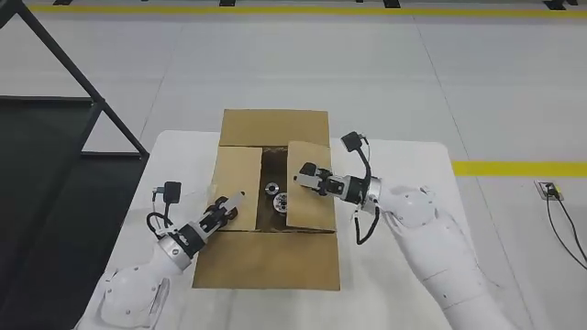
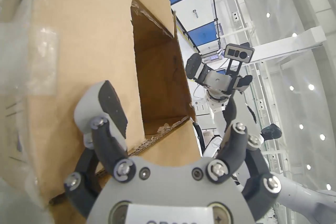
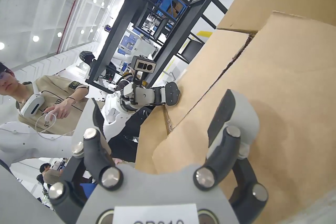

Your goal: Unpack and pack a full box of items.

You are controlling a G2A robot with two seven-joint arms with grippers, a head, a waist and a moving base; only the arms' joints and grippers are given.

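Note:
An open cardboard box [image 1: 271,258] stands in the middle of the white table [image 1: 404,160], its far and near flaps folded outward. Down in the gap between the two side flaps lie small round metallic items [image 1: 277,199]. My left gripper [image 1: 231,204] is at the left side flap [image 1: 237,183], open, with one finger against the flap's top face and the other in the air above. My right gripper [image 1: 305,180] is at the right side flap [image 1: 310,203], also open and above the cardboard [image 3: 275,83]. The left gripper [image 3: 170,94] is in the right wrist view too, touching the opposite flap.
A black metal frame [image 1: 64,82] stands off the table's left side. Bare table lies on both sides of the box. A yellow floor line [image 1: 518,169] and a cable [image 1: 559,215] lie to the right, past the table.

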